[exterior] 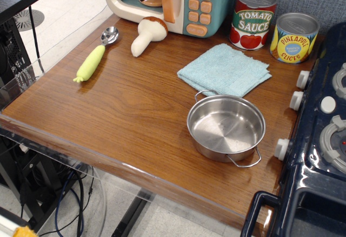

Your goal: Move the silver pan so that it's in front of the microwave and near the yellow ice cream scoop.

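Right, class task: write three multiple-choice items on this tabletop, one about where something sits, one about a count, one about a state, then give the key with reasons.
1. Where is the silver pan?
A. directly in front of the microwave
B. near the dark blue toy stove, below the folded cloth
C. on top of the tins

2. How many labelled tins stand on the table?
A. one
B. two
C. four

3. What is in the silver pan?
A. nothing
B. the mushroom
C. the yellow ice cream scoop

Key: 1 B, it sits by the stove, under the cloth, away from the microwave. 2 B, tomato sauce and pineapple slices. 3 A, its bare base shows; the mushroom and scoop lie elsewhere.
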Controlling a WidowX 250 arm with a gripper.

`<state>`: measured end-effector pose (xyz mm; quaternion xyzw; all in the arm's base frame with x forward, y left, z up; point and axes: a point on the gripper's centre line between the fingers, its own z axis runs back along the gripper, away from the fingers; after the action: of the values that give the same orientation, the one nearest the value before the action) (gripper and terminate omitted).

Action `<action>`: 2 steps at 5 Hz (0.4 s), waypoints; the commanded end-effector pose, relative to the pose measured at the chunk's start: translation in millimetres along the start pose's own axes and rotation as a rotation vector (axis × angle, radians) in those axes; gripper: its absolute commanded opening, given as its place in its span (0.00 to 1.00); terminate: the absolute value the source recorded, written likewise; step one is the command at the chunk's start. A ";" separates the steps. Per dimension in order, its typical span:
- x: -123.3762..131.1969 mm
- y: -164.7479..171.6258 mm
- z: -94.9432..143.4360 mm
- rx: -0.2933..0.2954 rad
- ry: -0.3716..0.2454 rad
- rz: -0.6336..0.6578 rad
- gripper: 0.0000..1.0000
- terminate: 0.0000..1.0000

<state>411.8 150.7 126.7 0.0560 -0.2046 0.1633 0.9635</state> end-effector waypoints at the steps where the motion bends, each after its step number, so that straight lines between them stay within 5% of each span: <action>1: 0.0 0.0 0.0 0.000 0.000 0.000 1.00 0.00; 2: -17.5 -12.8 8.4 0.010 0.018 0.071 1.00 0.00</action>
<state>394.4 129.1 95.9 0.0451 -0.1583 0.2013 0.9656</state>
